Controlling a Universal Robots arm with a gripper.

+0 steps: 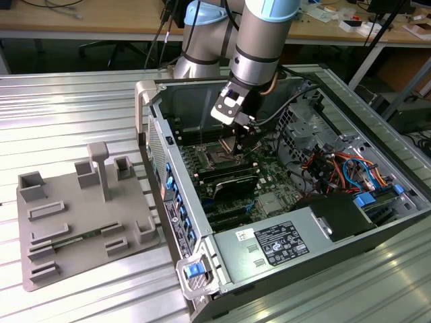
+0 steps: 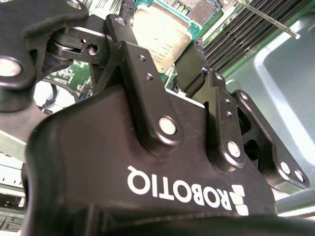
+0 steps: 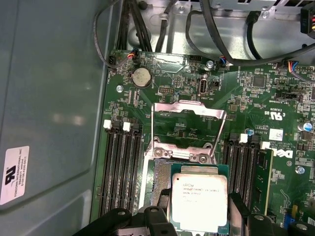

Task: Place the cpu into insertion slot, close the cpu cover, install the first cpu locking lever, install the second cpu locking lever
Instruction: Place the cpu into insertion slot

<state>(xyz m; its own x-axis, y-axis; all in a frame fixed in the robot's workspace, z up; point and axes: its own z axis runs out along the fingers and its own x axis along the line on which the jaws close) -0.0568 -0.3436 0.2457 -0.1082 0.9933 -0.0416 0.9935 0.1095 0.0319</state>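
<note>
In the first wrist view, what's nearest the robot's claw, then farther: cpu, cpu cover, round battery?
From the gripper:
1. cpu, between its fingers.
2. cpu cover, open, just beyond the cpu.
3. round battery, well past the cover.

Bright, even room light outside; shade and glare inside the case

In the exterior view the ribbed silver metal table [image 1: 67, 101] is lit brightly and evenly from above, and pale reflected streaks are carried along its ribs. The inside of the open dark-grey computer case [image 1: 195, 101] is left in shade beneath the arm. In the second wrist view the flat square silver-grey cpu [image 2: 160, 34] is washed to a warm white by glare, while the black gripper [image 2: 155, 42] is kept dark, with small highlights on its bolt heads. In the first wrist view the green circuit board [image 3: 187, 123] is lit evenly, and a soft sheen is seen on the cpu [image 3: 199, 196].
</note>
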